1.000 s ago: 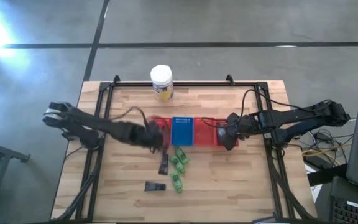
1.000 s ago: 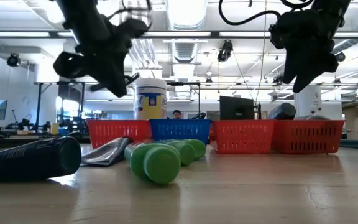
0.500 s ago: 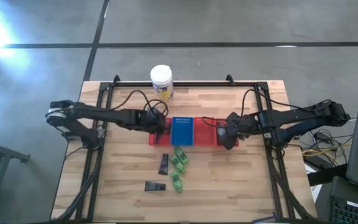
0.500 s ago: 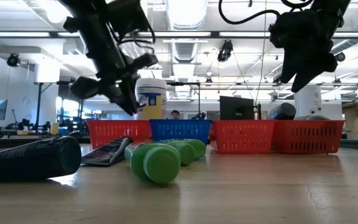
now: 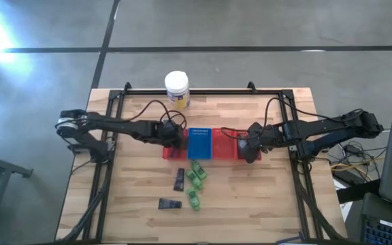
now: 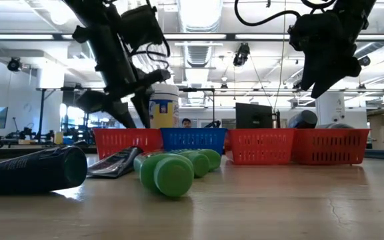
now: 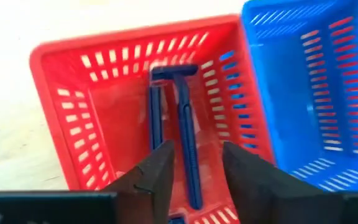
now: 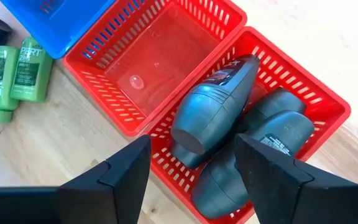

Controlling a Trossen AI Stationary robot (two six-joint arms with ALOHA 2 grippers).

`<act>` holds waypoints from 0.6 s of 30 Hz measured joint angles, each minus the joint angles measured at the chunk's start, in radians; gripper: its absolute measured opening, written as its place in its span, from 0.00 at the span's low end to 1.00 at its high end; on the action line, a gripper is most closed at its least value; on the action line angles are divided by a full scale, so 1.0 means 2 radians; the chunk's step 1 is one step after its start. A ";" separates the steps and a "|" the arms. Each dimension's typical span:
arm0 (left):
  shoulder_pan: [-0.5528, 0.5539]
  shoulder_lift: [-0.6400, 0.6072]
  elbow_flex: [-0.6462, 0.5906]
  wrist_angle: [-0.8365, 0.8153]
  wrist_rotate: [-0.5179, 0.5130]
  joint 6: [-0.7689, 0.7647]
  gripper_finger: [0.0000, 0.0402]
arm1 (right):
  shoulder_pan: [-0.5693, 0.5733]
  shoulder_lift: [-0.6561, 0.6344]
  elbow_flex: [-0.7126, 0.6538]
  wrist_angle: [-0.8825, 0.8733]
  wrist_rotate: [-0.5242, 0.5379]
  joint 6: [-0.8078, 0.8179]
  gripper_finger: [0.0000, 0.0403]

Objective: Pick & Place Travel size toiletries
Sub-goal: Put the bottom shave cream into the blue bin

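Note:
My left gripper [image 5: 175, 138] [image 7: 197, 155] hangs open over the left red tray [image 7: 61, 118]. Two blue razors [image 7: 185, 124] lie flat on that tray's floor, and the fingers stand either side of one handle, above it. My right gripper [image 5: 248, 146] [image 8: 192, 146] is open above the rightmost red tray [image 8: 328, 106], where grey bottles [image 8: 216, 112] lie on their sides. Green bottles [image 5: 196, 177] and two dark packs [image 5: 179, 179] [image 5: 169, 203] lie on the wood nearer the front. In the low view the green bottles [image 6: 172, 173] and a dark tube [image 6: 32, 170] lie in front.
A blue tray [image 5: 199, 143] sits between the red ones, and another red tray [image 8: 148, 62] next to the bottles holds nothing. The white jar with a yellow label [image 5: 177, 90] stands at the far edge. A black frame [image 5: 182, 92] borders the table. Bare wood lies near the front.
My left gripper has swung from above the table near the dark pack toward the far edge, coming over the left red tray and dropping lower. The right arm and the items on the table have stayed put.

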 joint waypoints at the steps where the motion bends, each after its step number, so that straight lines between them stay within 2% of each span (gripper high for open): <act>1: 0.000 -0.008 0.000 -0.001 0.001 0.007 0.37 | 0.000 0.000 0.000 0.000 0.000 0.000 0.56; 5: -0.018 -0.046 0.004 0.009 0.034 0.122 0.41 | 0.000 0.000 0.000 -0.001 -0.002 0.006 0.59; 8: -0.044 -0.072 0.005 0.009 0.107 0.248 0.41 | 0.000 0.000 0.000 -0.001 -0.002 0.007 0.61; 11: -0.091 -0.082 0.005 0.009 0.185 0.334 0.41 | 0.000 0.000 0.000 -0.001 -0.003 0.008 0.63; 14: -0.155 -0.078 0.005 0.020 0.187 0.363 0.41 | 0.000 0.000 0.000 -0.001 -0.013 0.008 0.65; 18: -0.253 -0.047 0.005 0.046 0.130 0.394 0.41 | 0.000 0.000 0.000 -0.001 -0.021 0.013 0.67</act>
